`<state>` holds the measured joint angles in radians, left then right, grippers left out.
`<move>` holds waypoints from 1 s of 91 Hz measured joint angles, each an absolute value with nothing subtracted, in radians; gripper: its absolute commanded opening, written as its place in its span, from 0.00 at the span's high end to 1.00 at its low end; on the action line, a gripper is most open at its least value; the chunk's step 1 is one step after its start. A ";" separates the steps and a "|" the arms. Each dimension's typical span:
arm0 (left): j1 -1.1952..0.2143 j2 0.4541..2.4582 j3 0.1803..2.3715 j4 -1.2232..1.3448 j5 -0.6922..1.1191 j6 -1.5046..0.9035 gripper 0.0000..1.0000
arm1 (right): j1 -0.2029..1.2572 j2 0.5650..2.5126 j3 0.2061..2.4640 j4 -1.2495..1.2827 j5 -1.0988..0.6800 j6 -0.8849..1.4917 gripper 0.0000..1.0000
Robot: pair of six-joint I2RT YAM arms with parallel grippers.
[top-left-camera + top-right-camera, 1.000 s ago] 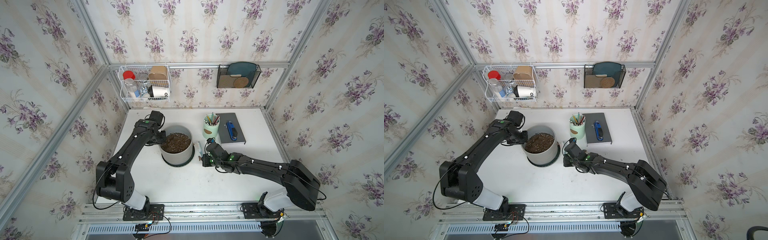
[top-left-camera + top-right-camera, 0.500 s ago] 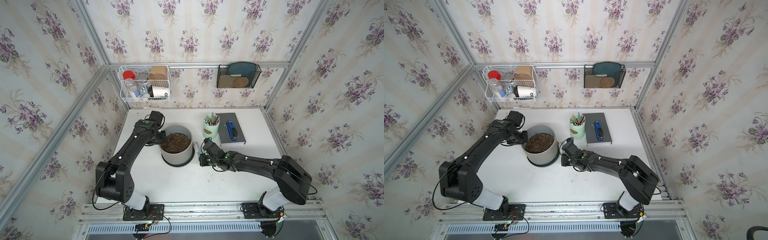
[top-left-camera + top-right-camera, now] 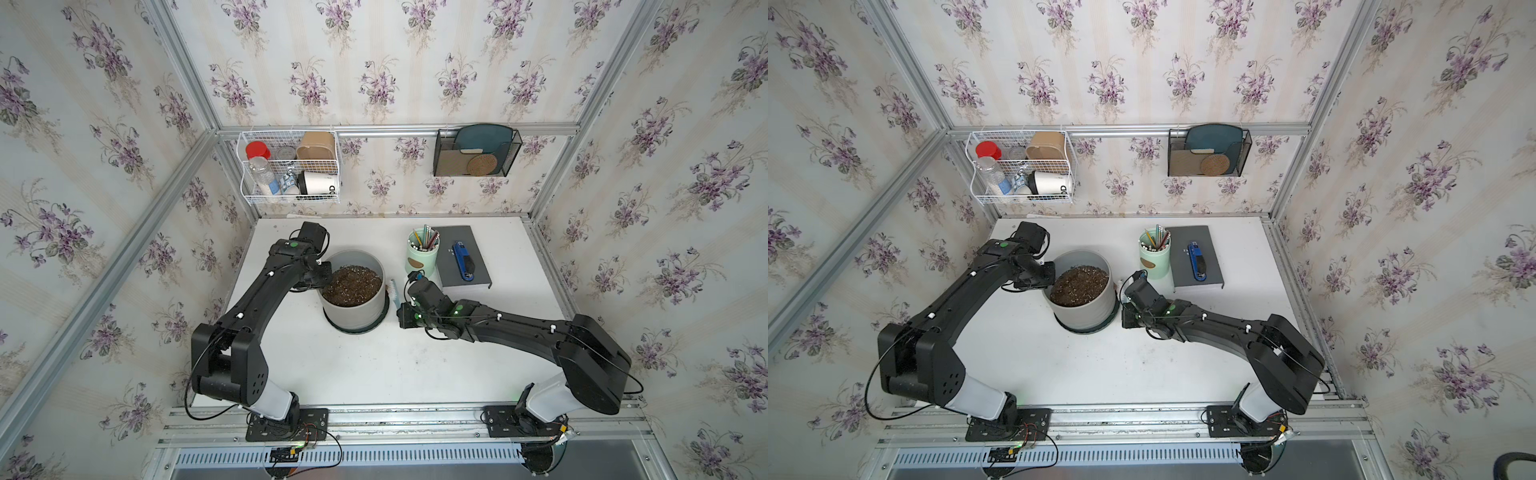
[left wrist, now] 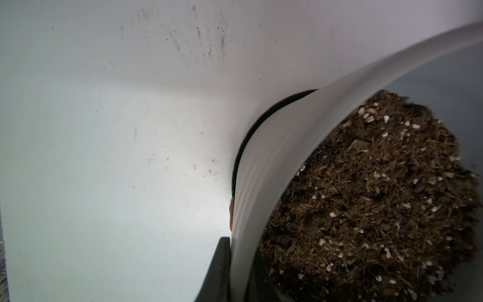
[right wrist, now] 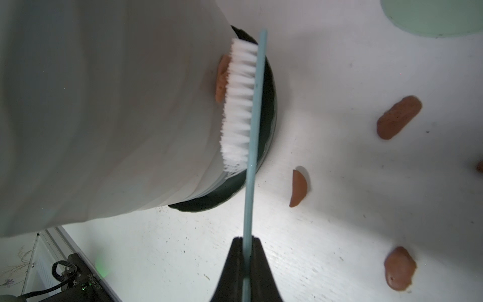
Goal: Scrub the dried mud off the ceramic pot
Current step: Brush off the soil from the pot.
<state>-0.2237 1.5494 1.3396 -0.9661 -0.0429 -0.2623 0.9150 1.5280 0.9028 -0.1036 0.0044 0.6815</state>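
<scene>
The ceramic pot (image 3: 353, 313) (image 3: 1077, 313) is a wide light-grey cylinder on a black saucer, filled with dark speckled soil. My left gripper (image 3: 322, 276) (image 4: 239, 251) is shut on its rim, one finger outside the wall and one inside. My right gripper (image 3: 402, 311) (image 5: 244, 239) is shut on the pale-blue handle of a brush (image 5: 252, 170). The white bristles (image 5: 239, 104) press against the pot's wall (image 5: 117, 104), over a blob of dried mud (image 5: 221, 78). Four more reddish-brown blobs (image 5: 398, 117) (image 5: 298, 188) (image 5: 398, 269) lie on the table.
A mint-green pencil cup (image 3: 422, 259) stands just behind my right gripper. A grey notebook (image 3: 478, 274) with a blue tool (image 3: 463, 259) on it lies beside the cup. A wire basket (image 3: 291, 170) and a black holder (image 3: 476, 151) hang on the back wall.
My right gripper has moved left with the brush, bringing the bristles against the pot's right side. The left arm and the pot have not moved.
</scene>
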 measured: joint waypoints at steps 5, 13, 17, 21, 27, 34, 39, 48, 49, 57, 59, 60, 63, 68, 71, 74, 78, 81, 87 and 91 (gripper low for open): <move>-0.224 1.549 1.338 -0.964 -0.044 -0.263 1.00 | 0.915 1.518 0.900 -0.108 0.012 0.681 1.00; -0.224 1.547 1.336 -0.963 -0.044 -0.263 1.00 | 0.913 1.506 0.897 -0.125 0.034 0.681 1.00; -0.224 1.547 1.336 -0.963 -0.044 -0.263 1.00 | 0.912 1.497 0.892 -0.131 0.043 0.681 1.00; -0.224 1.547 1.336 -0.963 -0.044 -0.263 1.00 | 0.910 1.485 0.883 -0.133 0.048 0.681 1.00; -0.224 1.546 1.333 -0.960 -0.045 -0.263 1.00 | 0.906 1.467 0.870 -0.138 0.061 0.681 1.00; -0.224 1.544 1.331 -0.958 -0.045 -0.263 1.00 | 0.903 1.451 0.859 -0.141 0.068 0.681 1.00; -0.224 1.544 1.330 -0.957 -0.045 -0.263 1.00 | 0.902 1.441 0.850 -0.141 0.074 0.681 1.00; -0.224 1.543 1.330 -0.956 -0.046 -0.263 1.00 | 0.902 1.452 0.847 -0.141 0.073 0.682 1.00; -0.224 1.543 1.330 -0.956 -0.046 -0.263 1.00 | 0.901 1.458 0.849 -0.141 0.073 0.682 1.00; -0.225 1.543 1.330 -0.956 -0.046 -0.263 1.00 | 0.901 1.507 0.871 -0.143 0.049 0.681 1.00; -0.225 1.543 1.330 -0.956 -0.046 -0.263 1.00 | 0.901 1.518 0.878 -0.144 0.043 0.681 1.00; -0.225 1.543 1.330 -0.956 -0.046 -0.263 1.00 | 0.901 1.523 0.881 -0.144 0.039 0.681 1.00; -0.225 1.543 1.331 -0.957 -0.046 -0.263 1.00 | 0.901 1.536 0.893 -0.144 0.033 0.681 1.00; -0.225 1.543 1.331 -0.957 -0.046 -0.263 1.00 | 0.901 1.555 0.912 -0.142 0.028 0.680 1.00; -0.225 1.543 1.331 -0.957 -0.046 -0.263 1.00 | 0.901 1.568 0.924 -0.139 0.014 0.679 1.00; -0.225 1.543 1.331 -0.957 -0.046 -0.263 1.00 | 0.901 1.581 0.934 -0.138 0.005 0.677 1.00; -0.226 1.543 1.331 -0.957 -0.047 -0.263 1.00 | 0.901 1.596 0.946 -0.138 0.002 0.676 1.00; -0.226 1.543 1.331 -0.957 -0.047 -0.263 1.00 | 0.903 1.605 0.954 -0.138 -0.008 0.673 1.00; -0.226 1.543 1.331 -0.957 -0.048 -0.263 1.00 | 0.903 1.612 0.963 -0.139 -0.015 0.673 1.00; -0.226 1.544 1.331 -0.957 -0.048 -0.263 1.00 | 0.903 1.611 0.965 -0.139 -0.016 0.673 1.00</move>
<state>-0.2264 1.5436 1.3308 -0.9565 -0.0479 -0.2634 0.9031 1.6108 0.9653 -0.1394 -0.0158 0.6731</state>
